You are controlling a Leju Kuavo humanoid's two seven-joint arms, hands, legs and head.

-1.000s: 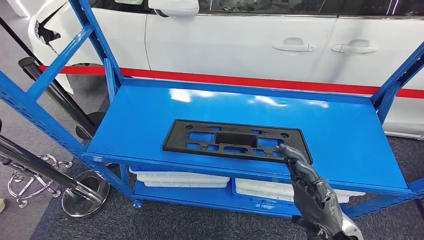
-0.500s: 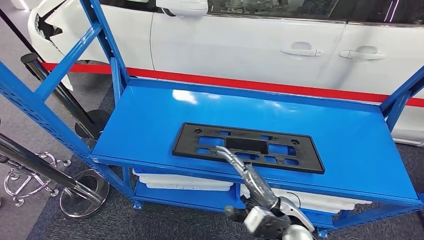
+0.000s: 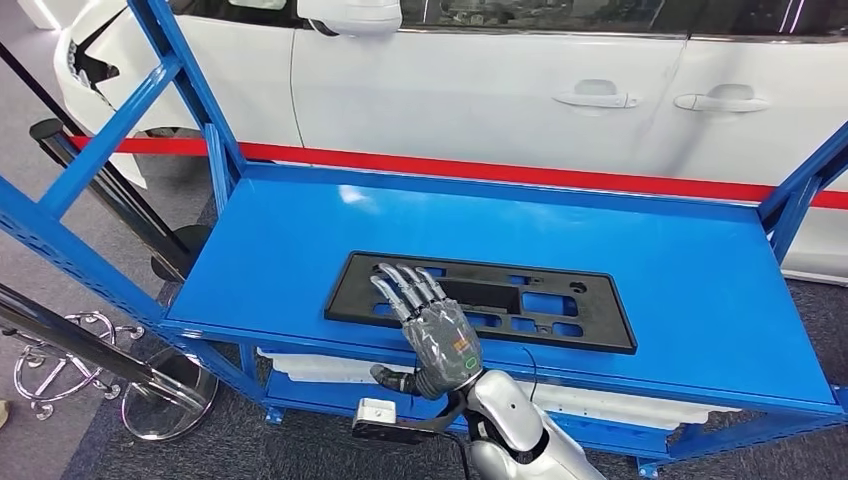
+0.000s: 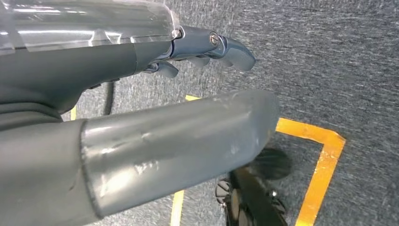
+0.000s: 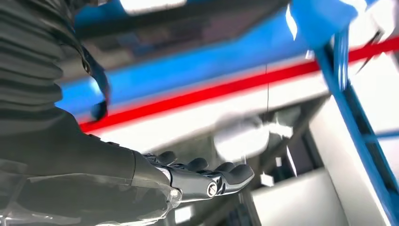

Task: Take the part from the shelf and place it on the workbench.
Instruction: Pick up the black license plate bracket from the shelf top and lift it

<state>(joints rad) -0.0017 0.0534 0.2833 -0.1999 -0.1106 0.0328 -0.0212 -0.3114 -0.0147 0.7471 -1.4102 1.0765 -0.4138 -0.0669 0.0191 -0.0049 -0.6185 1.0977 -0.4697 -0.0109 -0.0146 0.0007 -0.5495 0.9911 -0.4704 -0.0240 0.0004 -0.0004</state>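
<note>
My right hand hovers at the near edge of the blue shelf, fingers spread and extended, palm turned down, holding nothing. The fingertips overlap the far-left portion of the part in the head view; I cannot tell whether they touch it or hang just above it

The part is a flat black rectangular plate with cut-outs. It lies flat on the shelf's top deck, near the front edge. Its long axis runs left to right, parallel to that edge. From my right hand the bulk of the part extends forward and to my right, so I judge that the coming grasp has to take the near long edge, close to the left end

My left hand hangs low over grey carpet with orange floor tape, well apart from the shelf, fingers loosely extended and holding nothing. The right hand is the nearer one

Compared with half a second ago, the right hand has turned from edge-on to back-up, and its fingers now show as a fan. One second ago it was at the part's near-right corner. The part's place on the deck is unchanged
</note>
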